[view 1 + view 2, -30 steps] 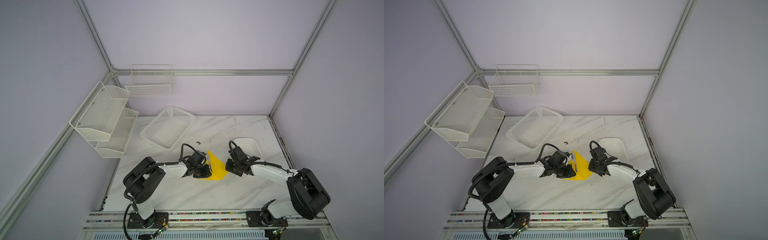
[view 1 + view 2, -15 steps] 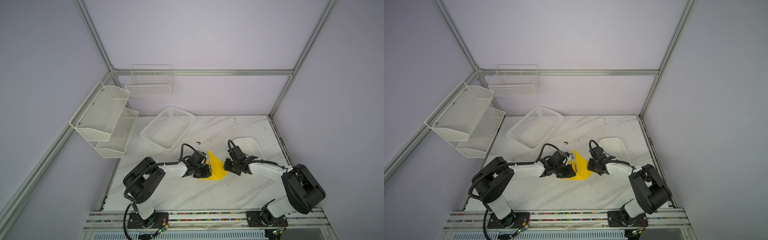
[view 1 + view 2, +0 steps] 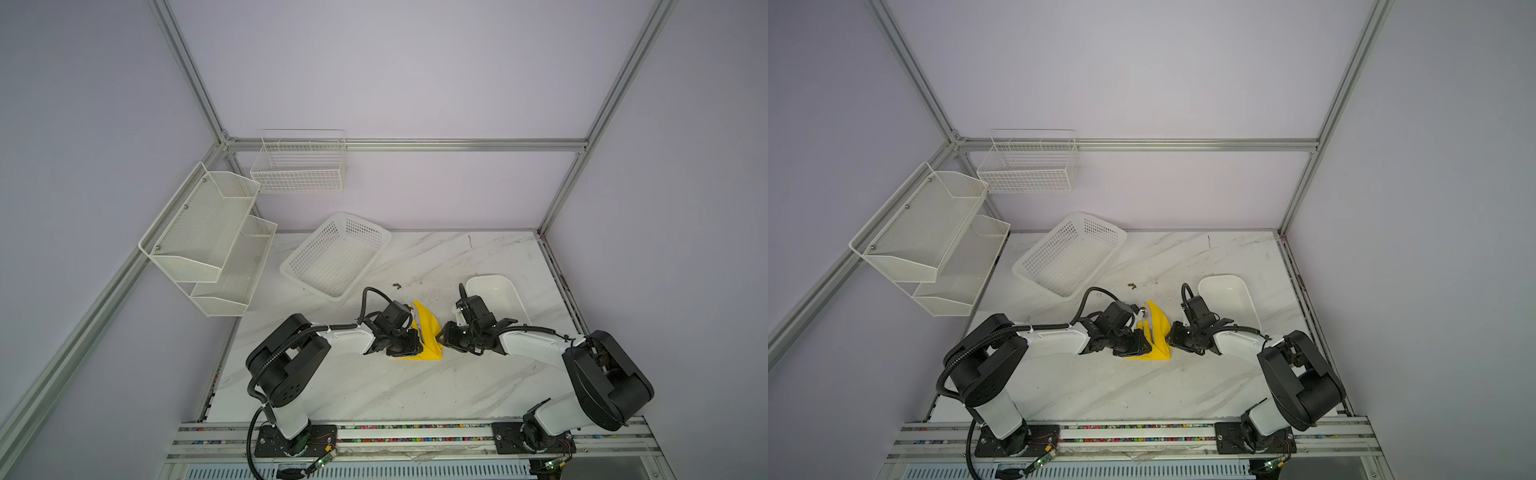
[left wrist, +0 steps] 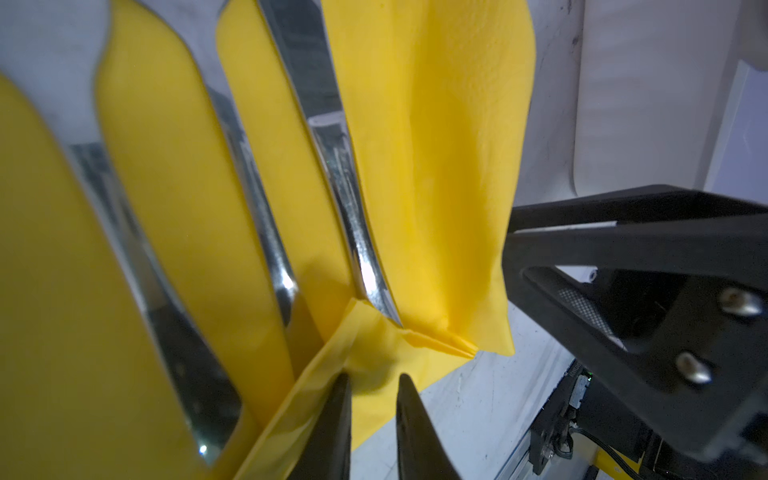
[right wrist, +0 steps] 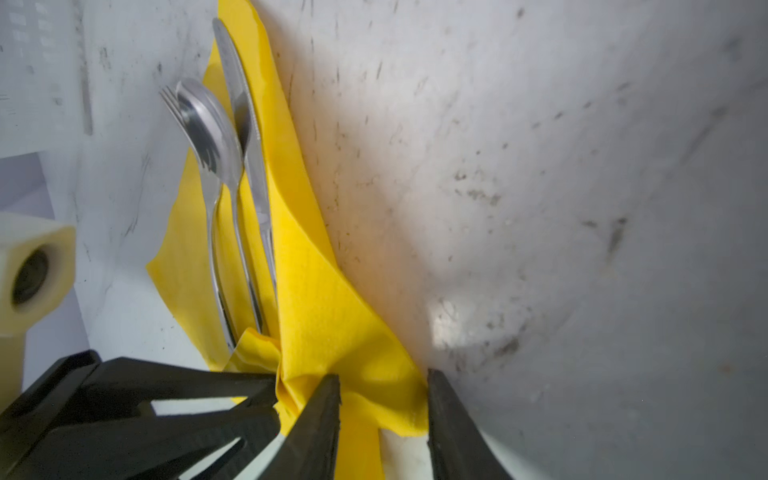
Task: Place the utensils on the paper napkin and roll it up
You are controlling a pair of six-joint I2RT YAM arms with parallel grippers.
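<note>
The yellow paper napkin (image 3: 428, 328) (image 3: 1158, 328) lies mid-table between both grippers, its right side raised beside the utensils. The knife (image 5: 249, 124), spoon (image 5: 203, 120) and fork (image 5: 166, 95) lie side by side on it. Their handle ends run under a folded strip at the napkin's near edge (image 4: 353, 208). My left gripper (image 4: 372, 376) (image 3: 415, 345) has its jaws a narrow gap apart, tips down on that folded edge. My right gripper (image 5: 381, 374) (image 3: 444, 336) stands open, its fingers either side of the raised flap's corner.
A white tray (image 3: 494, 286) stands just behind the right gripper. A white perforated basket (image 3: 291, 270) sits at the back left of the table. A two-tier mesh shelf (image 3: 208, 237) and a wire basket (image 3: 299, 166) hang on the walls.
The right arm's shoulder and elbow have swung slightly to the left, with its gripper staying at the napkin's corner. The left arm looks unchanged, but the napkin's right side has been raised.
</note>
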